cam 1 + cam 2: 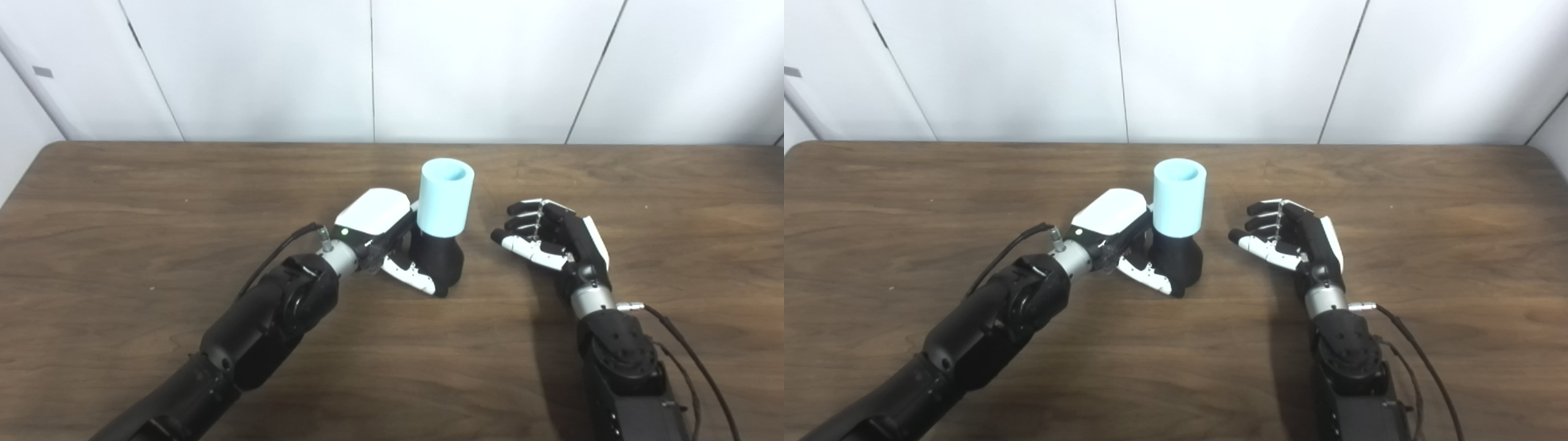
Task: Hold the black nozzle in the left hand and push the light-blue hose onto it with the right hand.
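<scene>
The black nozzle [438,256] stands upright on the wooden table [122,202] near its middle. A short light-blue hose [445,196] sits on top of the nozzle, open end up. My left hand [392,239] is wrapped around the nozzle's base, its thumb across the front; the fingers behind are hidden. My right hand [548,236] hovers a short way right of the hose, open, fingers apart and pointing left, holding nothing.
White wall panels [367,67] rise behind the table's far edge. Cables [692,361] trail from both wrists along the forearms. Bare wood shows to the right of the nozzle.
</scene>
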### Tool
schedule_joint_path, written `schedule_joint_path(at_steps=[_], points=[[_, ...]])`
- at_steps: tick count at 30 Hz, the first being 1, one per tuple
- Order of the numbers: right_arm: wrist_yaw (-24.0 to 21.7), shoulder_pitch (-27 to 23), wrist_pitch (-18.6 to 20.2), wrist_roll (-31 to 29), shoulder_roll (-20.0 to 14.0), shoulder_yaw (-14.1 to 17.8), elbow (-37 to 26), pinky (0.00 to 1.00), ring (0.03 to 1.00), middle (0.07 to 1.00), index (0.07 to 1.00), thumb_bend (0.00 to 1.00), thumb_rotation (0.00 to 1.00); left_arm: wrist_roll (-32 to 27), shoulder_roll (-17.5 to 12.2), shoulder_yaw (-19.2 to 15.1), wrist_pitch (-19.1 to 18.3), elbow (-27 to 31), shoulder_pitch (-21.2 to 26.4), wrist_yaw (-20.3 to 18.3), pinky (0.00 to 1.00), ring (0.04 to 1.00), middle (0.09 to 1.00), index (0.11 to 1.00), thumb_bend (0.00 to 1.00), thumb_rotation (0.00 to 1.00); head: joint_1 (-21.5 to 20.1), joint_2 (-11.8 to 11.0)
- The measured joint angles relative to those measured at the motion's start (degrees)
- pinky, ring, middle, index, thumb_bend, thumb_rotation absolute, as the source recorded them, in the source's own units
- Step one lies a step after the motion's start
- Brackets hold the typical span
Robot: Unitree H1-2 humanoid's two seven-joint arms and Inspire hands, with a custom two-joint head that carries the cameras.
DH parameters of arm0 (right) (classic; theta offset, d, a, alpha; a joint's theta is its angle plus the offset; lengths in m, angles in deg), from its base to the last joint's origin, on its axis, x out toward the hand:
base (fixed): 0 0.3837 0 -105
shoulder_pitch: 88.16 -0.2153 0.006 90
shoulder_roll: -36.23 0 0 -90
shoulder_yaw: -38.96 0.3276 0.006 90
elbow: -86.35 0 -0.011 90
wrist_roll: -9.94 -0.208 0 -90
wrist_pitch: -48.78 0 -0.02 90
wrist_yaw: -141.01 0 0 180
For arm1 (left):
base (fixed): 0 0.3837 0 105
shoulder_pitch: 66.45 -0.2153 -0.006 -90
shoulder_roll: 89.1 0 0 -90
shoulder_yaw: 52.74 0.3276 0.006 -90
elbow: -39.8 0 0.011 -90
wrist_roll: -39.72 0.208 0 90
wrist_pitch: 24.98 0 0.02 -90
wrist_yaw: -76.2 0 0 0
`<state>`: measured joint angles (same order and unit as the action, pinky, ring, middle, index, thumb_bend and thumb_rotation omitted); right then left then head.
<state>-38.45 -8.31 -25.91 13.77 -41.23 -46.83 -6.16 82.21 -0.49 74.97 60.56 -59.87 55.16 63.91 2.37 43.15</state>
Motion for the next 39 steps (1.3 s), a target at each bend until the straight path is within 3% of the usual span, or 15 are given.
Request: schedule_joint_path(at_steps=[9, 25, 27, 29, 31, 34, 39], points=[[0.1, 0.0, 0.0, -0.2, 0.0, 0.0, 0.0, 0.34, 0.436, 0.459, 0.526, 0.52, 0.00, 0.1, 0.0, 0.3, -0.3, 0.2, 0.0, -0.1, 1.00, 1.000, 1.000, 1.000, 1.00, 0.48, -0.3, 0.2], [0.5, 0.0, 0.0, -0.4, 0.0, 0.0, 0.0, 0.34, 0.438, 0.461, 0.522, 0.52, 0.00, 0.8, -0.2, 0.8, -0.3, 0.3, 0.3, -0.2, 1.00, 1.000, 1.000, 0.999, 1.00, 0.43, -0.1, 0.1], [0.5, 0.0, 0.0, -0.6, 0.0, 0.0, 0.0, 0.33, 0.435, 0.466, 0.517, 0.52, 0.00, 0.7, -0.5, 0.6, -0.8, 1.2, 0.1, -0.6, 0.90, 0.973, 0.969, 0.956, 0.93, 0.37, 0.2, -0.2], [0.5, 0.0, -0.2, -0.7, 0.0, 0.0, 0.0, 0.33, 0.440, 0.470, 0.512, 0.52, 0.00, 0.0, -1.0, -0.5, -2.0, 3.1, -0.8, -2.1, 0.73, 0.859, 0.883, 0.884, 0.80, 0.21, 0.2, -0.1], [0.5, -0.2, -1.8, -0.9, 0.1, 0.0, -0.2, 0.34, 0.445, 0.470, 0.513, 0.52, 0.00, -1.5, -1.5, -3.9, -3.9, 6.0, -3.5, -3.4, 0.64, 0.780, 0.828, 0.831, 0.72, 0.11, 0.2, -0.1], [1.2, -0.3, -3.5, -0.9, -0.4, 0.4, -0.6, 0.36, 0.452, 0.472, 0.512, 0.52, 0.00, -2.7, -1.4, -8.1, -4.3, 8.7, -6.9, -3.2, 0.59, 0.719, 0.777, 0.782, 0.71, 0.02, 0.4, -0.3], [1.6, -0.4, -3.9, -1.0, -0.5, 0.1, -0.6, 0.35, 0.456, 0.471, 0.513, 0.52, 0.00, -5.5, -0.7, -13.6, -4.3, 10.0, -10.4, -1.8, 0.57, 0.690, 0.732, 0.741, 0.71, 0.00, 0.4, -0.3]])
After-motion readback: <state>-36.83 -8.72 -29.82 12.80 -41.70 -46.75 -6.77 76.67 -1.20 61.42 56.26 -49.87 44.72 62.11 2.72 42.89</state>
